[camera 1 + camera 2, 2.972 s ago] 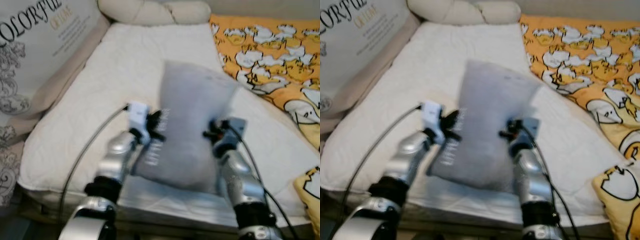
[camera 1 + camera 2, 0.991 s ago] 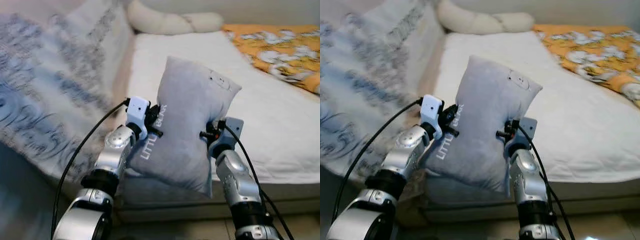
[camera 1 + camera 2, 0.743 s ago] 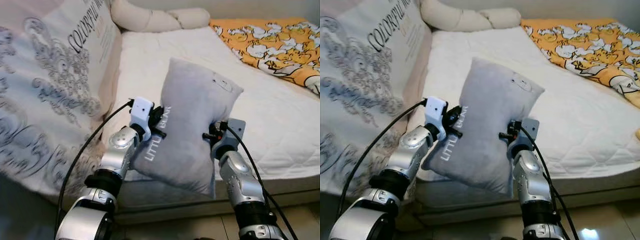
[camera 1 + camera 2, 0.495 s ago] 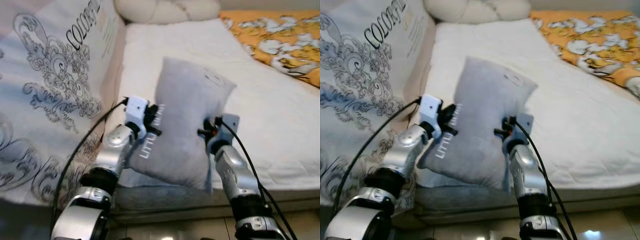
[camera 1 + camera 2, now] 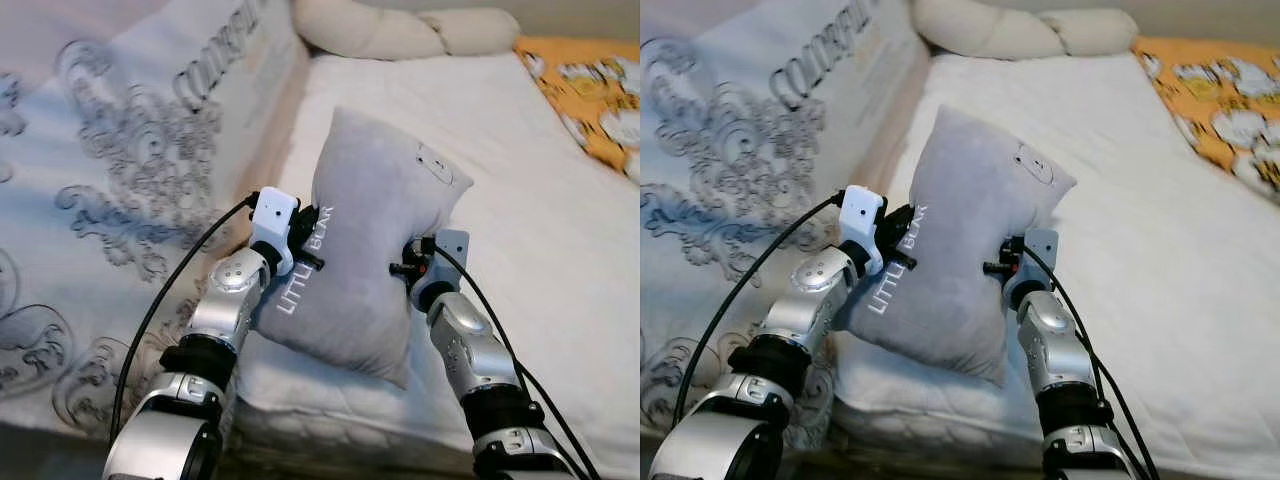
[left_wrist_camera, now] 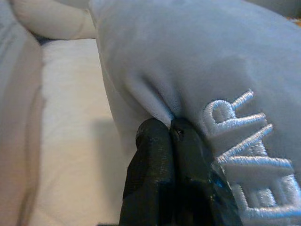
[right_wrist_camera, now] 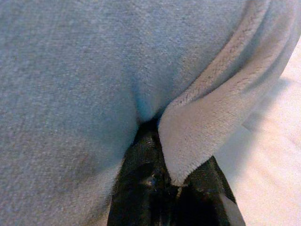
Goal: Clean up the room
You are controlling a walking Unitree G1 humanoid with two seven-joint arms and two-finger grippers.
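A grey plush pillow [image 5: 370, 250] with white "LITTLE BEAR" lettering hangs upright between my two arms, above the near edge of the white mattress [image 5: 560, 260]. My left gripper [image 5: 312, 238] is shut on a fold of the pillow's left side; in the left wrist view the black fingers [image 6: 162, 160] pinch the fabric beside the lettering. My right gripper [image 5: 405, 268] is shut on the pillow's right edge, and the right wrist view has its fingers [image 7: 150, 179] buried in a fold of the grey pillow [image 7: 94, 70].
A large white cushion [image 5: 130, 170] printed with grey scrollwork and lettering leans at the bed's left side. A cream knotted bolster [image 5: 410, 30] lies at the head of the bed. An orange patterned blanket [image 5: 600, 100] covers the far right.
The camera has swung and moved in over the bed, so the floor has left the view. Both grippers keep the same hold on the pillow, which is still held upright.
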